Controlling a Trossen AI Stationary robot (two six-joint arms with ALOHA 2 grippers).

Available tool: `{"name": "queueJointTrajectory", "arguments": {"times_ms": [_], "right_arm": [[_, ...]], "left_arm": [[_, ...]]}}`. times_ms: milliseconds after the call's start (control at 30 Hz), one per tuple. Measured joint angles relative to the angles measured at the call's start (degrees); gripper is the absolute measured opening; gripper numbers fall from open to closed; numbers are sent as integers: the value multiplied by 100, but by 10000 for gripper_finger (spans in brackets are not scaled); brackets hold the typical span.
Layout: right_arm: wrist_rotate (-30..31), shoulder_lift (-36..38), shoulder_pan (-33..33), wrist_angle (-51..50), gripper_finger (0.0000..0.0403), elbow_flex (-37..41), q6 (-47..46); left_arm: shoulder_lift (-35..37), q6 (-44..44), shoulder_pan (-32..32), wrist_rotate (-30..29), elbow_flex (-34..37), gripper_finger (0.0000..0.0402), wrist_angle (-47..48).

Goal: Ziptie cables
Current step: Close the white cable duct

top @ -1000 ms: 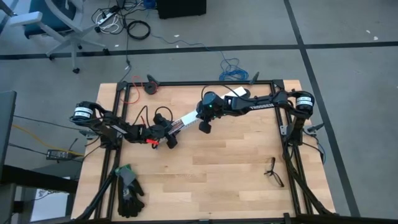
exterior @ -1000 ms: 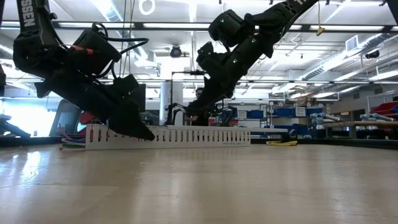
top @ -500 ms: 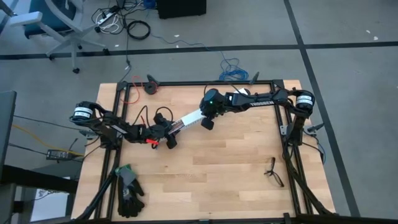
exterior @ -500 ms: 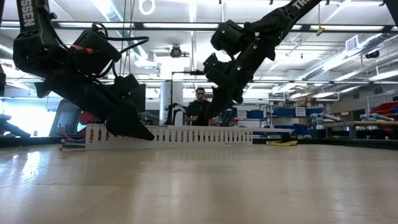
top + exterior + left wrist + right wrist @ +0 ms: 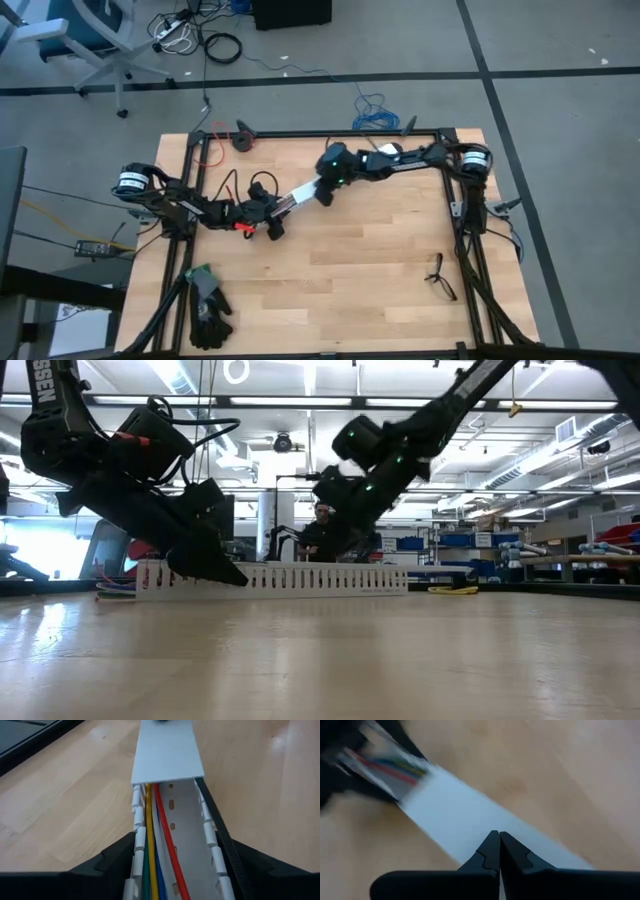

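1. Left gripper [image 5: 275,222] sits low over the near end of the white slotted channel [image 5: 192,827], on the left-centre of the bench [image 5: 380,260]. Its fingers [image 5: 107,865] are spread and clamp the channel's two side walls from outside.
2. Cables [image 5: 152,845] lie inside the channel, running lengthwise: green, yellow, blue, red side by side, bunched toward one wall. They disappear under the flat white cover [image 5: 167,752] that caps the far part of the channel.
3. Ziptie [image 5: 227,847]: thin black ribbed strip along the outside of the channel wall opposite the cables, right at the left gripper's right-hand finger.
4. Right gripper [image 5: 499,851] is over the middle of the channel, fingers pressed fully together, tips over the white cover. Nothing between them.
5. Black glove [image 5: 208,305] at the bench's front-left corner; small black forked item [image 5: 440,277] front-right. Both well apart from the channel.
6. Low view: a person [image 5: 321,532] stands in the room behind the bench.
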State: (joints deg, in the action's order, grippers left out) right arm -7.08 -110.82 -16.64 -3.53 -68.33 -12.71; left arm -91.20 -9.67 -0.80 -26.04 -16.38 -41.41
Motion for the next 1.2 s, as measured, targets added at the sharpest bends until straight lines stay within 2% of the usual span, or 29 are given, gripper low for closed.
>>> {"name": "queueJointTrajectory", "arguments": {"times_ms": [67, 200, 333, 367, 500, 667, 733, 767, 867, 967, 1100, 1200], "right_arm": [[-322, -380, 91, 608, 0, -121, -76], [-509, -758, 309, 1287, 0, -376, 131], [-444, -574, 454, 1678, 0, -358, 569], [-223, -443, 481, 1671, 0, -357, 685], [892, 189, 522, 970, 0, -385, 1112], [1797, 799, 346, -1197, 0, -377, 866], [1597, 790, 192, -1535, 0, -377, 668], [1248, 687, 110, -1506, 0, -377, 593], [49, 83, 12, -766, 0, -383, 475], [-740, -537, 165, 39, 0, -701, 457], [-910, -818, 433, 1176, 0, -882, 794], [-608, -514, 524, 1492, 0, -850, 956]], "left_arm": [[-2, -2, 0, 8, 0, 252, -2], [-2, 2, 2, 29, 7, 252, -30], [-7, -87, 2, 109, -2, 252, -35], [-9, -89, 2, 130, -9, 252, -39], [-9, -131, 4, 146, -9, 252, -24], [-9, -139, 4, 146, -9, 252, -16], [-9, -140, 4, 154, -9, 252, -17], [-9, -142, 3, 169, -9, 252, -20], [-9, -144, 2, 192, -4, 252, -46], [-9, -151, 4, 188, 13, 252, -81], [-13, -156, 3, 269, 5, 252, -111], [-13, -163, 4, 294, 0, 252, -102]]}}
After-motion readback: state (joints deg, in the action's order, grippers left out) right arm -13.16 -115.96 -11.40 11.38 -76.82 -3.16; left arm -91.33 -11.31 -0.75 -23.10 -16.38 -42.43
